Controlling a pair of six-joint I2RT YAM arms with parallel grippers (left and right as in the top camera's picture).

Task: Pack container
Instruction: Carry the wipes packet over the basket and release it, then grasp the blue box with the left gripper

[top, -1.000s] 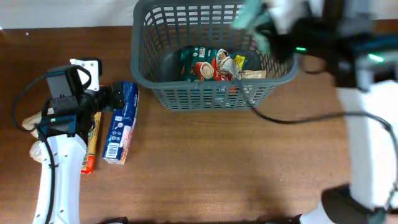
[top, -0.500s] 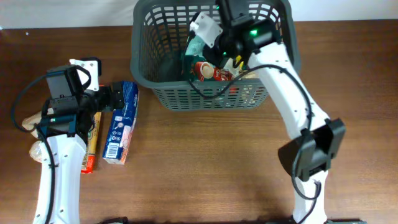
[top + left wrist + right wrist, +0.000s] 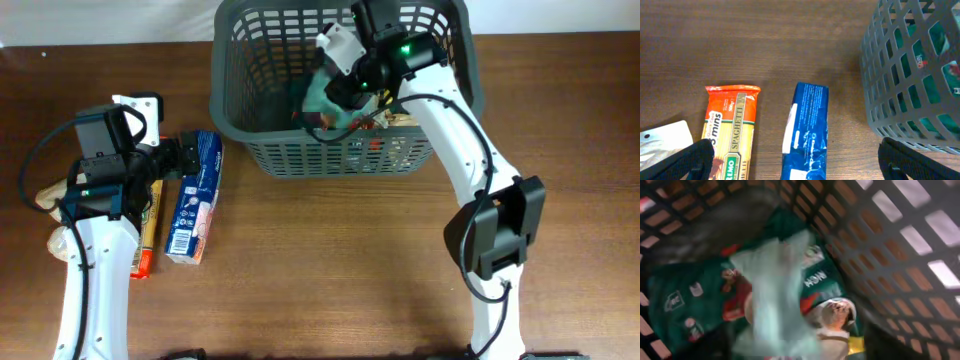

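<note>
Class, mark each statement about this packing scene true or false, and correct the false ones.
1. The blue packet lies on the table, outside the basket. True.
2. The spaghetti packet is in the basket. False: it lies on the table beside the blue packet.
3. The right gripper is within the basket's rim. True.
4. The left gripper is shut on the blue packet. False: it is open and holds nothing.

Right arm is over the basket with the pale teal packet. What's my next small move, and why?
Probably lift the right gripper straight up, clear of the container: the teal packet looks loose above the green packet inside, while the spaghetti and blue box wait outside.
</note>
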